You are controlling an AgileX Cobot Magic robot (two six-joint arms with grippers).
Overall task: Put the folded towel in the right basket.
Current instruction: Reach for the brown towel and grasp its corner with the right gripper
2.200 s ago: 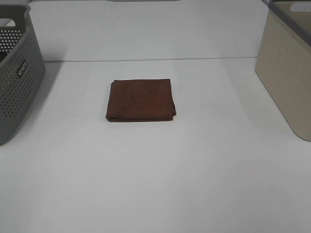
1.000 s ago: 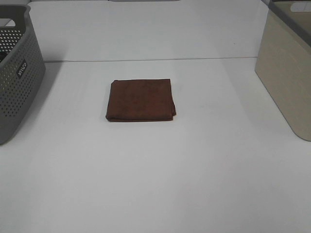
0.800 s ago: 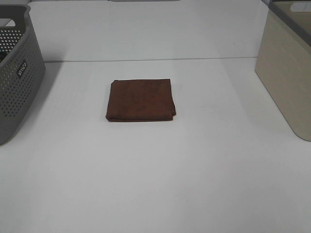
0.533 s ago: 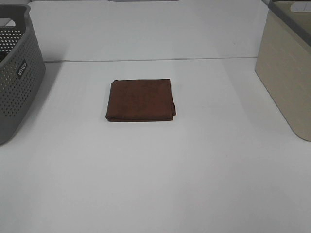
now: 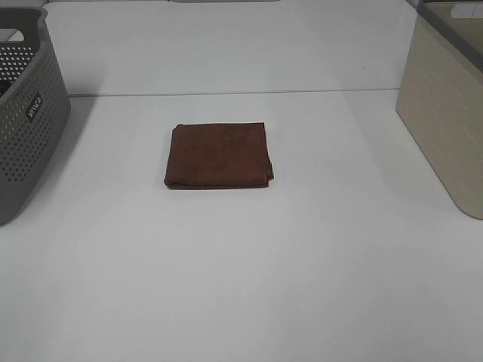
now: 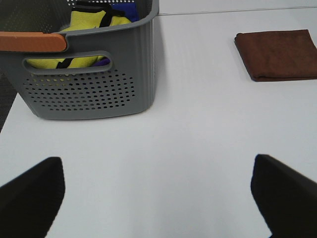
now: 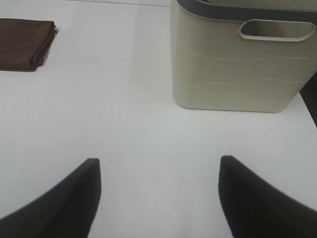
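Two grippers showed only in their own wrist views. The left gripper [image 6: 156,159] had its dark fingers spread wide, with nothing between them but bare table. The right gripper [image 7: 159,159] was likewise parted and held nothing.

One folded brown towel [image 5: 219,154] lay flat on the white table [image 5: 241,286], well apart from both grippers.

Two baskets flanked the towel. One gray perforated basket [image 5: 30,113] stood well to the towel's left in the high view, holding a yellow item [image 6: 94,22] and a blue item [image 6: 130,10]. One beige basket [image 5: 445,113] stood well to the towel's right, its inside hidden.

Bare tabletop lay open on all four sides of the towel, up to each basket's wall. The towel's edge toward the beige basket showed stacked layers.
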